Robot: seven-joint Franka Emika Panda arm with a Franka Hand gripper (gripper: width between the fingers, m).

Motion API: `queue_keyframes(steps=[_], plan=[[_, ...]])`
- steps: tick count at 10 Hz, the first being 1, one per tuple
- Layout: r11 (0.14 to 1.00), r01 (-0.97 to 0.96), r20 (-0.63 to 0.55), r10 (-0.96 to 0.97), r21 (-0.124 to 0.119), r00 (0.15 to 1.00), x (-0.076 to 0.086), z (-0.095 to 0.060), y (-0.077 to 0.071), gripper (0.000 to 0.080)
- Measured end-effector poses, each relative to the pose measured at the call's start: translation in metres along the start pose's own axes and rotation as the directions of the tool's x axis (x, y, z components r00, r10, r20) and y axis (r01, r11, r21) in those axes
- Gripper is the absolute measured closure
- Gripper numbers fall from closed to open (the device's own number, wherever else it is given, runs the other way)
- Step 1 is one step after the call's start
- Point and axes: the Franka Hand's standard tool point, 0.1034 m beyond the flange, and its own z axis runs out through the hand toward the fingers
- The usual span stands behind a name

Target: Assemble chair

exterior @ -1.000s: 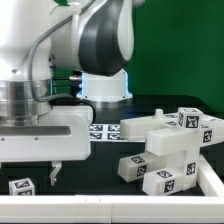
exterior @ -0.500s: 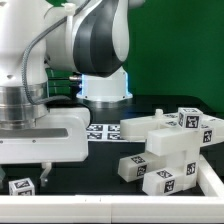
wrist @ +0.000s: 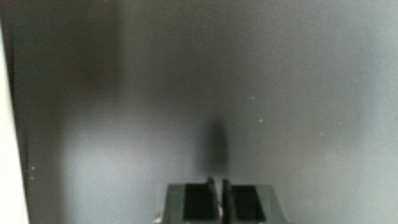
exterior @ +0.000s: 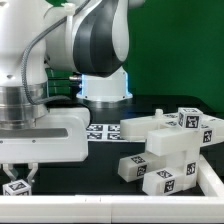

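Since a second ago the fingers have come together: the gripper point(exterior: 20, 176) is now fully closed and holds nothing, low at the exterior view's left, just behind a small tagged block point(exterior: 15, 187). The other chair pieces point(exterior: 165, 150) are stacked at the right, with the marker board point(exterior: 103, 131) behind them
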Motion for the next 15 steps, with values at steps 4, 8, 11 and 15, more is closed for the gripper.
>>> queue_keyframes(steps=[4, 8, 11, 15], plan=[[0.985, -0.165, 0.006, 0.165, 0.05, 0.986, 0.006, -0.019, -0.004, 0.0798], [0.975, -0.214, 0.007, 0.214, 0.06, 0.977, 0.027, -0.037, -0.003, 0.0392], [0.98, -0.186, 0.039, 0.183, 0.071, 0.982, 0.04, -0.034, -0.003, 0.0172], [0.985, -0.166, -0.001, 0.166, 0.043, 0.986, 0.031, -0.015, 0.001, 0.0151]])
